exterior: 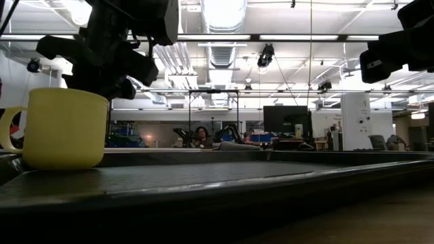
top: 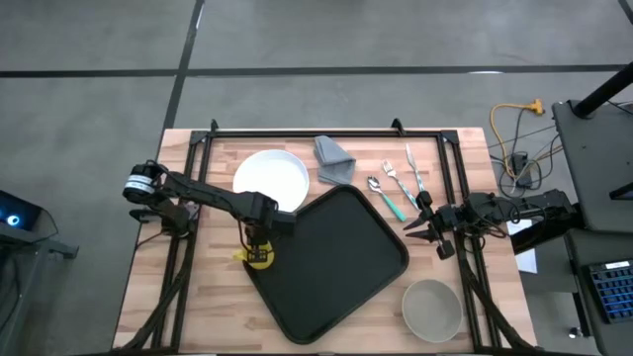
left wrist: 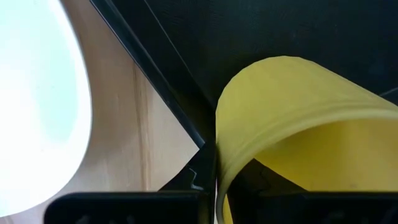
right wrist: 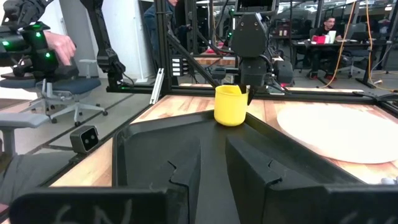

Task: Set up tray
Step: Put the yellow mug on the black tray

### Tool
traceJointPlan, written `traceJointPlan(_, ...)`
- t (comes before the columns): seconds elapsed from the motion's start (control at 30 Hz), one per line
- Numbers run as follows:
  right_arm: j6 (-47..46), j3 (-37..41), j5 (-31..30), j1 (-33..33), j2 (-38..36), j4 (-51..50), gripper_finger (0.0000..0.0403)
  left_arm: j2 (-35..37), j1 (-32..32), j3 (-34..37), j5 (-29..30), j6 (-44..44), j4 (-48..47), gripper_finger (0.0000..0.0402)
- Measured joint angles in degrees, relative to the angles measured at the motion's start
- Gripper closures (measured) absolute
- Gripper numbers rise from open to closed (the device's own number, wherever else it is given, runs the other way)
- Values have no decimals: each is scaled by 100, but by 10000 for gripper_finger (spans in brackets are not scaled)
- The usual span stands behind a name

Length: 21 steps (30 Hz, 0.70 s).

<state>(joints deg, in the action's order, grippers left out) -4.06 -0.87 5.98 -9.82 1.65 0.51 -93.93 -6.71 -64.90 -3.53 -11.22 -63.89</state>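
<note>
Tray: I am seeing the large matte black plastic tray (top: 331, 262) lying turned at an angle on the wooden table (top: 208, 297).
Plate: the round white plate (top: 271, 178) is lying just beside its upper-left edge.
Mug: the yellow plastic mug (top: 258, 256) is standing upright at the tray's left corner.
Left gripper (top: 256, 240): it is pinching the mug's rim, fingers almost closed.
Right gripper (top: 423, 226): it is waiting narrowly apart, empty, near the cutlery.

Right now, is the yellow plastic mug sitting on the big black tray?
Touching. In the low view the yellow mug rests flat on the black tray, no gap beneath; the right wrist view shows it inside the tray's corner.
</note>
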Motion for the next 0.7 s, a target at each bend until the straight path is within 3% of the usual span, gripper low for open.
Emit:
traceJointPlan(0.27, 1, 1, 0, 0, 0, -1, 335, 2, 63, 7, -293, -2, -6, 388)
traceJointPlan(0.7, 1, -1, 0, -2, 0, -1, 335, 11, 203, -274, -367, -22, -300, 321)
